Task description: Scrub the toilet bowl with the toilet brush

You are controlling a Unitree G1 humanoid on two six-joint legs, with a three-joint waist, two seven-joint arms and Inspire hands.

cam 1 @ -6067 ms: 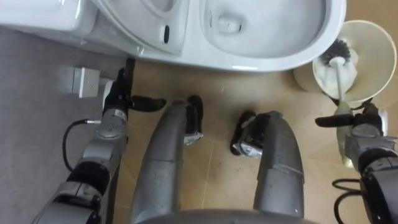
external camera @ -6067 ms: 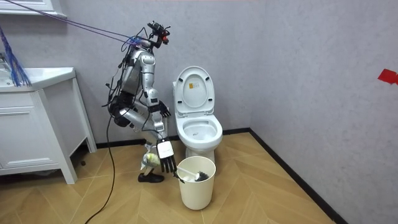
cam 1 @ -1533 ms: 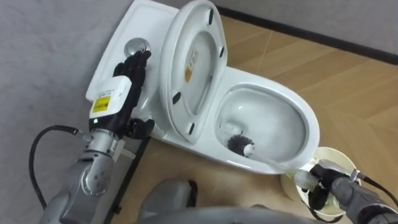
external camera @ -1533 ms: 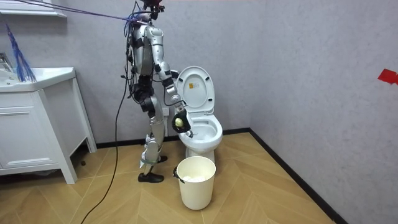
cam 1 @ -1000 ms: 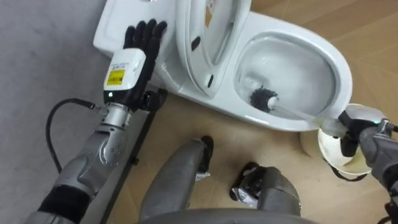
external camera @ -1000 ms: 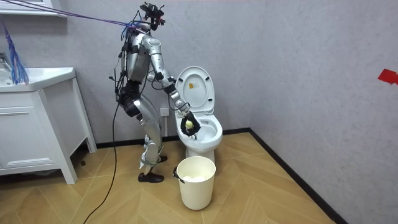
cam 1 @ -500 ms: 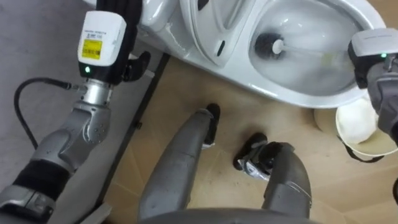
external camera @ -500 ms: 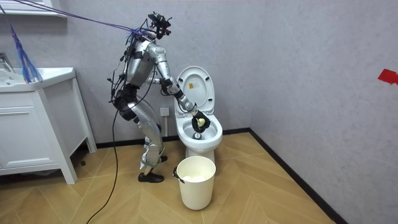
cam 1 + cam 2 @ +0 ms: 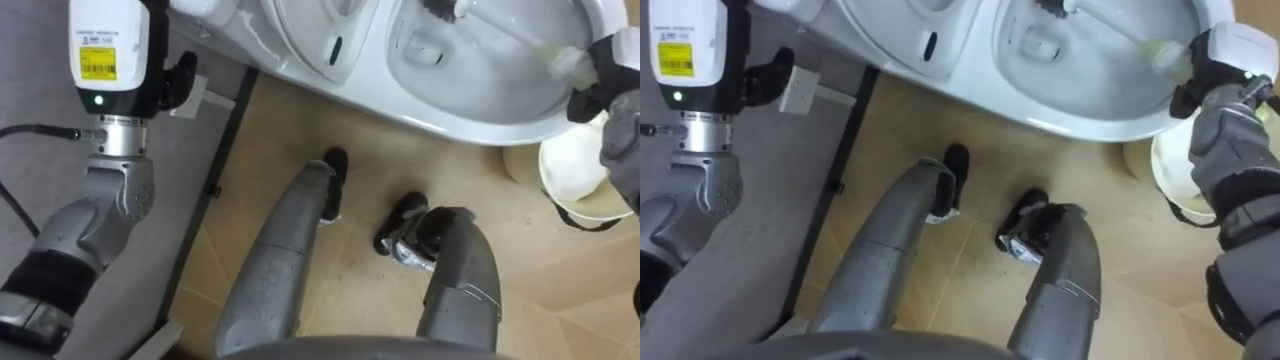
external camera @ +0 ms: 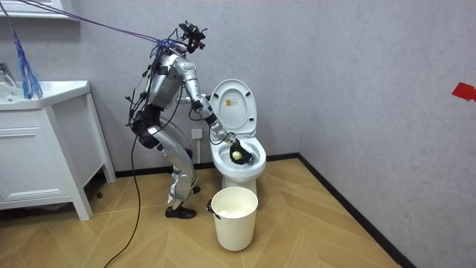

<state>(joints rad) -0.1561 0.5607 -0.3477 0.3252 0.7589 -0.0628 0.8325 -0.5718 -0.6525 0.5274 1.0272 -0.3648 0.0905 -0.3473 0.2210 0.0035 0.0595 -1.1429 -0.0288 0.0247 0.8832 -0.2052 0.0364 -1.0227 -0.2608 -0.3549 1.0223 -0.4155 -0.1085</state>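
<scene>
Your white-handled, dark-bristled toilet brush (image 9: 510,35) has moved to the far side of the white ceramic bowl (image 9: 450,110) at twelve o'clock, right robot hand (image 9: 1210,85) clenched round its handle. Left robot hand (image 9: 105,60), at ten o'clock: you can't tell its grip. Scrubbing looks underway; stowing the brush remains.

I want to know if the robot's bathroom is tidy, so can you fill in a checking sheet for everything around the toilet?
Surface: wood-pattern floor; the robot stands on it beside the toilet, bent over the bowl.
Job's things: toilet, seat and lid up; toilet brush reaching down into the bowl.
Clutter: white bin on the floor in front of the toilet.
Hands: right hand, fingers curled round the brush handle; left hand raised next to the tank.
Cables: only the robot's own.
Surroundings: grey wall; white cabinet at the room view's left.
</scene>
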